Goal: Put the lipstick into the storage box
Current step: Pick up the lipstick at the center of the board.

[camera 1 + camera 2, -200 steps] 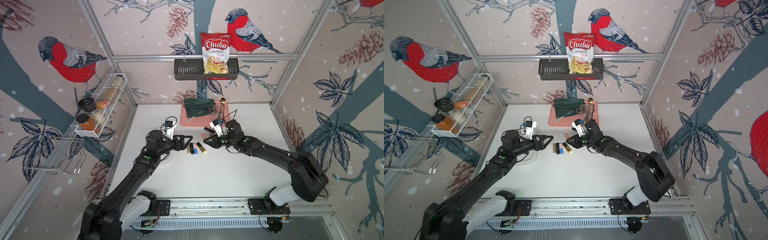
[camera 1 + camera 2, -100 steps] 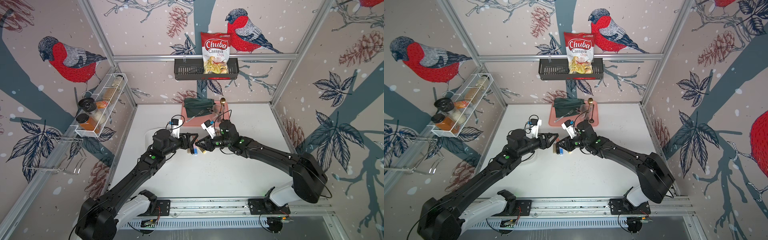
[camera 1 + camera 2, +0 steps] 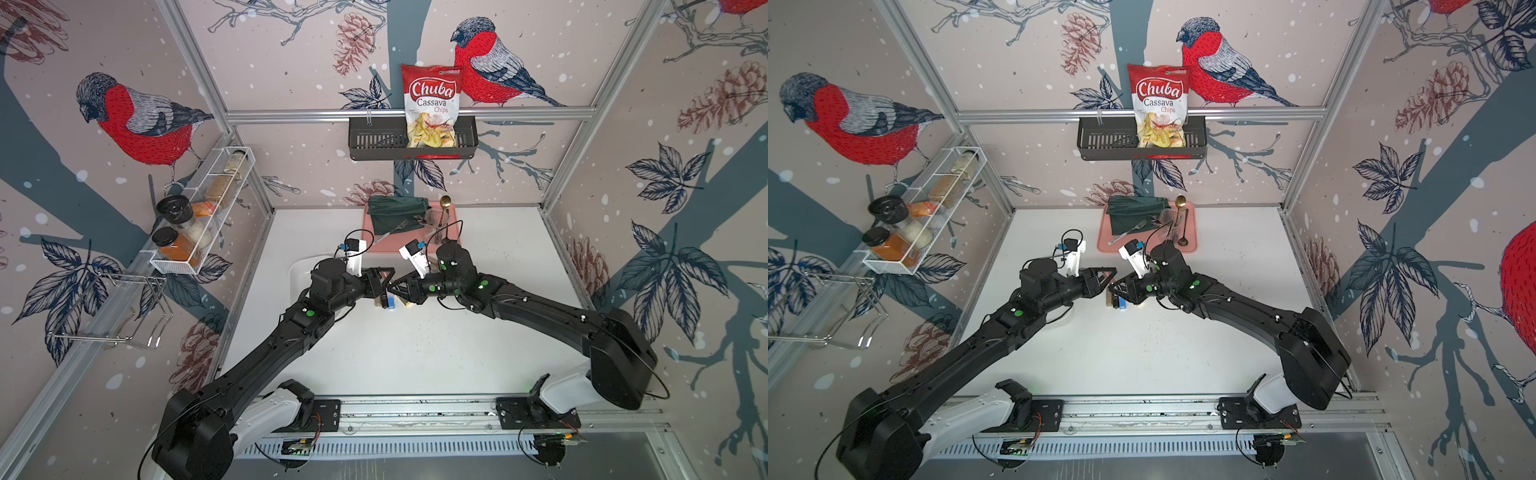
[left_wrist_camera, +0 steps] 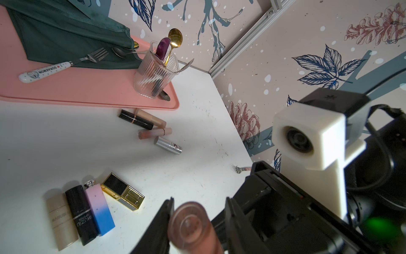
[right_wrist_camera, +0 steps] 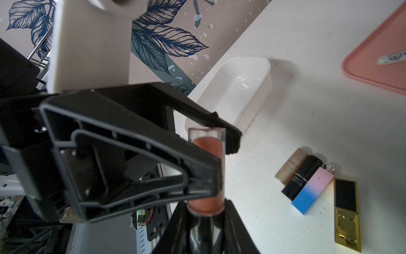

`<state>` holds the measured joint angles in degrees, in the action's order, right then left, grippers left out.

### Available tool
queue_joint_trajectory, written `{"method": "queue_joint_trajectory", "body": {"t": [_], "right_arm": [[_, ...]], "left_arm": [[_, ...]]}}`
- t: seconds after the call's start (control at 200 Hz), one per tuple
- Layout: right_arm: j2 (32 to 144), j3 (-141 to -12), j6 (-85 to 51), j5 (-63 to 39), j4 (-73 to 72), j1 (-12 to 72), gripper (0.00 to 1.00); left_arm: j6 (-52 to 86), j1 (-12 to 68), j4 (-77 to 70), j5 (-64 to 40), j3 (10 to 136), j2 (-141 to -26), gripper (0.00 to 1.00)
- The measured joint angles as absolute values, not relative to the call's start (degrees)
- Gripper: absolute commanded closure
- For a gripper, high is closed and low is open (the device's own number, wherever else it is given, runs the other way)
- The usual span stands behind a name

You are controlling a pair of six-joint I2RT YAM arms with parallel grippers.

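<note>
A clear tube of peach lipstick (image 5: 207,154) hangs in the air, and my right gripper (image 5: 205,204) is shut on its dark cap end. My left gripper (image 4: 198,201) meets it tip to tip, jaws on either side of the tube (image 4: 189,222). One jaw touches it, the other stands a narrow gap off. In both top views the two grippers (image 3: 384,279) (image 3: 1113,286) meet mid-table and hide the tube. The white storage box (image 5: 267,66) lies empty just behind the left gripper, and its rim (image 3: 297,270) shows beside the left arm.
A row of several more lipsticks (image 4: 94,211) (image 3: 386,301) lies under the grippers, with another cluster (image 4: 153,132) by the pink tray (image 4: 87,88). The tray holds a green cloth, cutlery and a ribbed glass cup (image 4: 154,77). A black basket (image 3: 374,141) with chips hangs on the back wall.
The left gripper came right and the right gripper came left with the lipstick until they met. The left jaws narrowed round the tube.
</note>
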<state>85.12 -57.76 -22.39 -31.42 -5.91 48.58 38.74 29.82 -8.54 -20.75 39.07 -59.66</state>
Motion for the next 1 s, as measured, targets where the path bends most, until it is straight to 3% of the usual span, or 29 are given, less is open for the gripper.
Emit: {"method": "queue_joint_trajectory", "body": {"t": [0.18, 0.41, 0.585, 0.87, 0.945, 1.001], "right_arm": [[84.90, -58.06, -22.24, -30.61, -5.56, 48.62, 0.78], [85.03, -58.61, -21.67, -29.47, -5.45, 48.60, 0.75], [85.14, -58.96, -21.34, -29.12, -4.97, 48.53, 0.72], [84.53, -58.76, -21.54, -28.45, -4.14, 46.54, 0.22], [83.24, -57.74, -21.82, -28.42, -4.16, 45.52, 0.01], [81.58, -56.64, -22.61, -28.18, -4.45, 44.18, 0.00]], "left_arm": [[40.23, 29.82, -9.61, -21.28, 38.57, -59.72, 0.65], [41.82, 29.82, -12.62, -23.97, 38.04, -60.64, 0.87], [41.98, 29.85, -13.23, -23.92, 37.85, -60.84, 0.92], [41.52, 29.85, -13.06, -23.90, 38.04, -60.86, 0.94], [41.36, 29.52, -12.01, -23.68, 38.54, -60.86, 0.94], [40.86, 28.80, -10.04, -23.62, 39.09, -60.86, 0.94]]}}
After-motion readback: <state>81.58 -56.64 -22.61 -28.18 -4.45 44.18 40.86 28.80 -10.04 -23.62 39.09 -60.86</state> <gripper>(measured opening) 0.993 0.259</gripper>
